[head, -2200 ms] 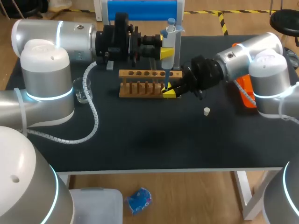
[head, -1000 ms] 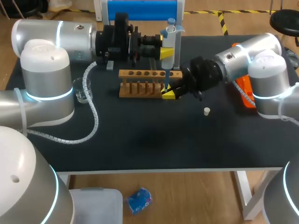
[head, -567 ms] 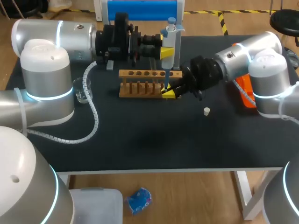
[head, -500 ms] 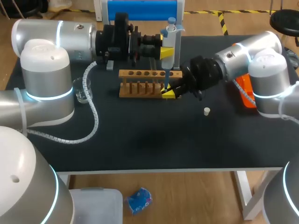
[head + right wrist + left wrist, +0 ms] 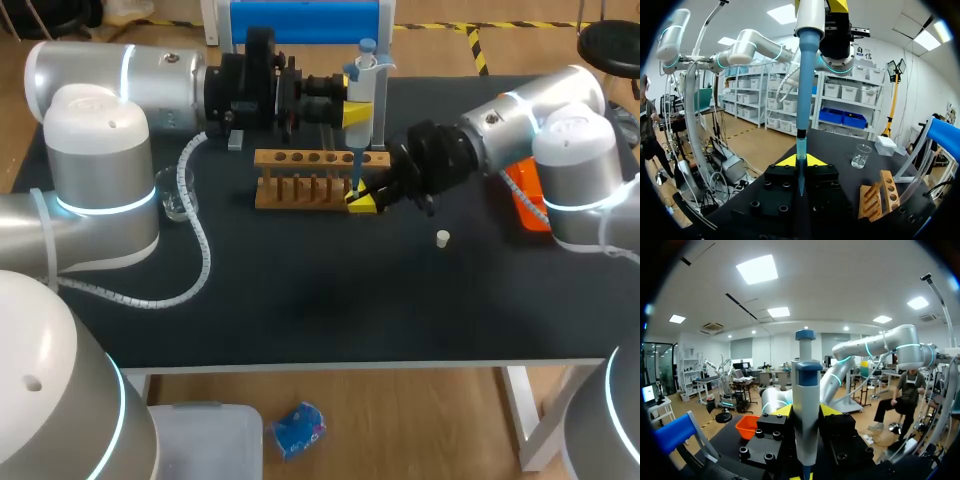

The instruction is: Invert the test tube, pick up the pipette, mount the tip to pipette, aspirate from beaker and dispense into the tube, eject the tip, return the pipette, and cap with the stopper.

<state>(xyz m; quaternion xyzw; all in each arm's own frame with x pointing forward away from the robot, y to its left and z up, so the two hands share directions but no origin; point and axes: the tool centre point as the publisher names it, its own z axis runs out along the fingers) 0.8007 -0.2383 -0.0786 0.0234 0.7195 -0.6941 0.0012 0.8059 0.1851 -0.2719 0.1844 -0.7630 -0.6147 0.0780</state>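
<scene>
The pipette tip (image 5: 352,187), blue and hard to make out, stands upright between the yellow fingers of the right tool (image 5: 362,199). That tool is closed on it just off the right end of the wooden rack (image 5: 300,178), in the far half of the tabletop (image 5: 300,290). The pipette (image 5: 362,85) hangs upright over the tip, and its blue end (image 5: 800,150) reaches down toward those fingers. The left tool (image 5: 357,113) is clamped on the pipette's body, coming in from the left. The white stopper (image 5: 442,238) lies alone toward the front edge, to the right of the right tool. The glass beaker (image 5: 176,195) sits near the left edge, well apart from the rack. An orange tray (image 5: 525,200) lies by the right edge.
</scene>
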